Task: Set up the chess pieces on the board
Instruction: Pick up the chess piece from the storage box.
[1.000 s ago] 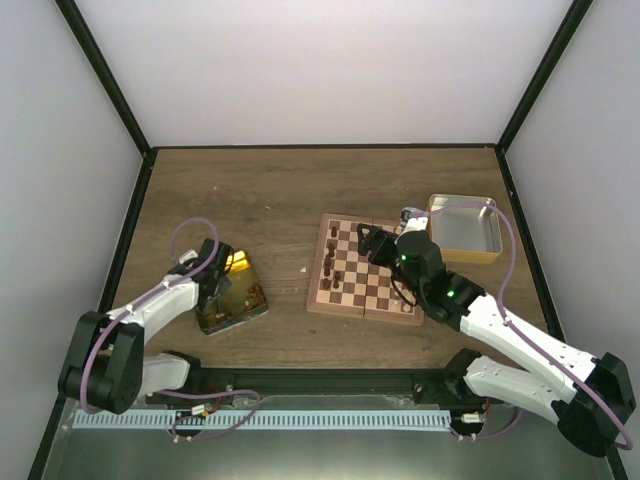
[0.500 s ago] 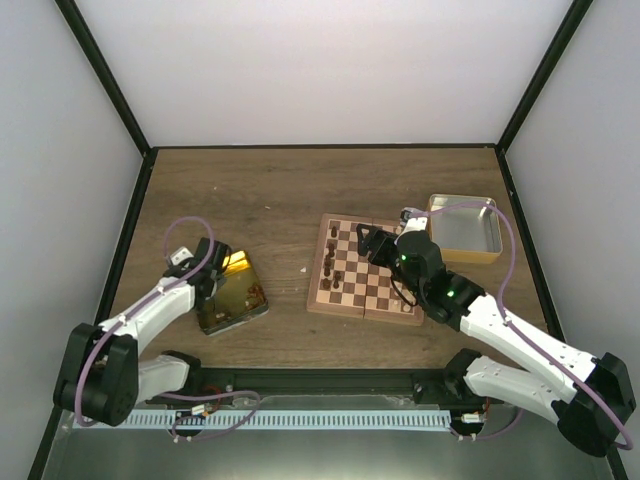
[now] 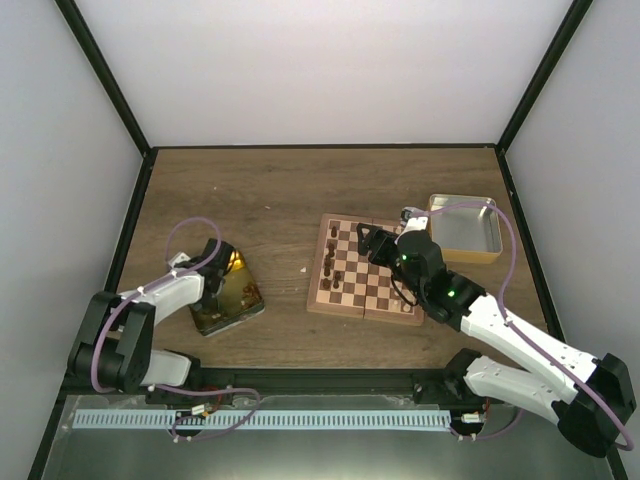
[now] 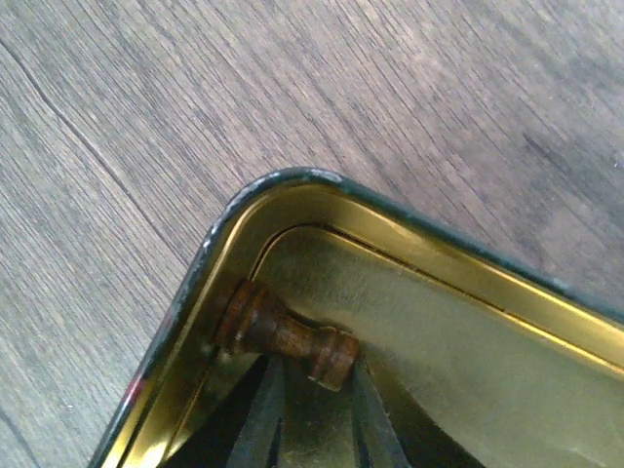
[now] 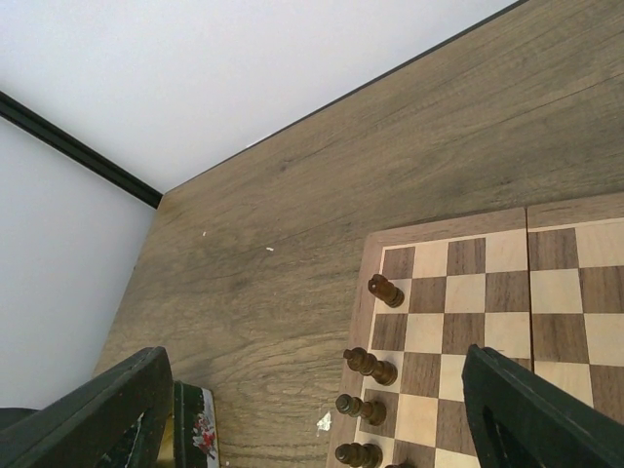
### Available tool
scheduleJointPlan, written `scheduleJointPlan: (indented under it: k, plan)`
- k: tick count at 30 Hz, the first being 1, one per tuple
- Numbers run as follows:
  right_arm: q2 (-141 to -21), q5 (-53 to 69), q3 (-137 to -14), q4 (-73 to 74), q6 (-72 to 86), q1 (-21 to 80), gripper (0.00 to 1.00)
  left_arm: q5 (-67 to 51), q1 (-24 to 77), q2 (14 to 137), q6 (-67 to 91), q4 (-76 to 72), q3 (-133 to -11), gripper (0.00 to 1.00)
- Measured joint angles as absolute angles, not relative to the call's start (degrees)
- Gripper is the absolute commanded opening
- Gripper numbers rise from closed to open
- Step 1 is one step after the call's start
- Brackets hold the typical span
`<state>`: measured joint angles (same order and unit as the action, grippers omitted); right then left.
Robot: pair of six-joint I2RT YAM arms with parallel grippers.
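A dark brown chess piece (image 4: 288,333) lies on its side in the corner of the gold tin (image 4: 458,322). My left gripper (image 4: 317,414) reaches into that tin (image 3: 238,303), its jaws a narrow gap apart, with the piece's head at the fingertips (image 4: 261,405). The gap is wider than the head. The board (image 3: 372,292) holds several dark pieces (image 3: 331,262) along its left side, standing in a column (image 5: 369,365) in the right wrist view. My right gripper (image 3: 385,245) hovers over the board (image 5: 468,292), wide open and holding nothing. A few pale pieces show.
A silver tin (image 3: 465,228) sits just right of the board's far corner. The gold tin's floral side (image 5: 198,434) shows at the lower left of the right wrist view. A small white fleck (image 5: 323,421) lies on the wooden table beside the board.
My left arm pulled back a little from the tin, then reached in again, and the tin shifted slightly. The right arm has not moved.
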<state>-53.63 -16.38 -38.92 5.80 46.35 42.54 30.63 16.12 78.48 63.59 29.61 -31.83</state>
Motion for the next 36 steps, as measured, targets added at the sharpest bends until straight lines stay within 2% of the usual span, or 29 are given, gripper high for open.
scheduleJointPlan:
  k: [5,14,16,18,20,34,36]
  plan:
    - [-53.6,-16.4,-39.0,5.9,46.3,42.5,0.83,30.4,16.0,78.5,60.6,26.8,-31.7,0.04]
    - [-53.6,-16.4,-39.0,5.9,46.3,42.5,0.83,23.6,16.0,75.1,48.9,17.4,-29.4,0.05]
    - [-53.6,-16.3,-39.0,5.9,46.3,42.5,0.83,22.2,16.0,74.0,47.7,16.3,-29.0,0.12]
    - [-53.6,-16.2,-39.0,5.9,46.3,42.5,0.83,22.2,16.0,73.3,47.6,16.2,-29.0,0.27]
    - [-53.7,-16.1,-39.0,5.9,46.3,42.5,0.83,23.4,16.0,72.9,47.8,16.8,-29.0,0.32]
    - [-53.7,-16.0,-39.7,5.9,46.3,42.5,0.83,30.3,12.8,74.8,47.6,19.0,-29.2,0.26]
    - [-53.7,-16.0,-39.8,5.9,46.3,42.5,0.83,30.7,12.4,75.1,47.6,19.0,-29.2,0.17]
